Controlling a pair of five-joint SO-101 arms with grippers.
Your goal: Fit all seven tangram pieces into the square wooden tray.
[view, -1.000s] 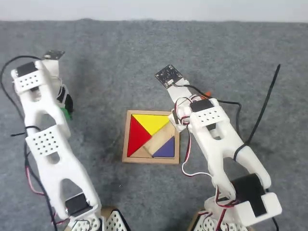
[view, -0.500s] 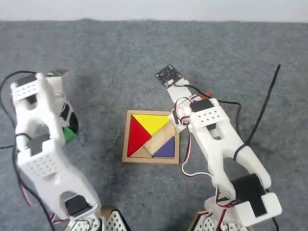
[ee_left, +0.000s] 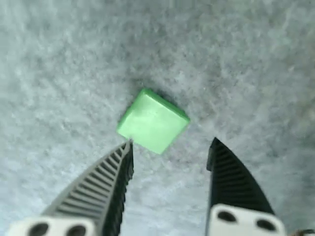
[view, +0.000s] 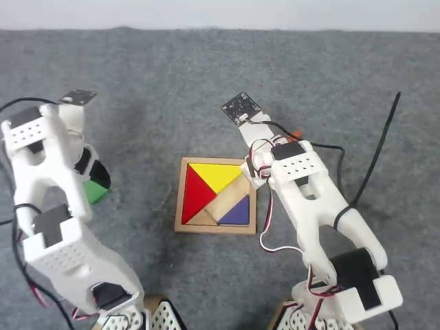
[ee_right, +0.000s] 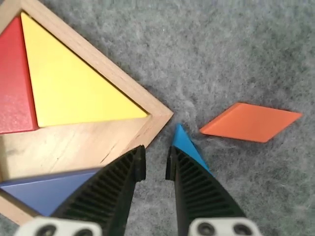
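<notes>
Currently, the square wooden tray lies on the grey felt desk and holds three pieces; a red triangle fills its left side, a yellow triangle its far side, and a dark blue triangle its near right corner, with bare wood between them; well to the left of the tray, a green square block sits on the felt, and the left gripper is spread wide just short of it, gripping nothing; the right gripper is at the tray's far right corner, its jaws parted by a narrow gap and empty; a light blue triangle lies just outside that corner, and an orange parallelogram a little farther out.
</notes>
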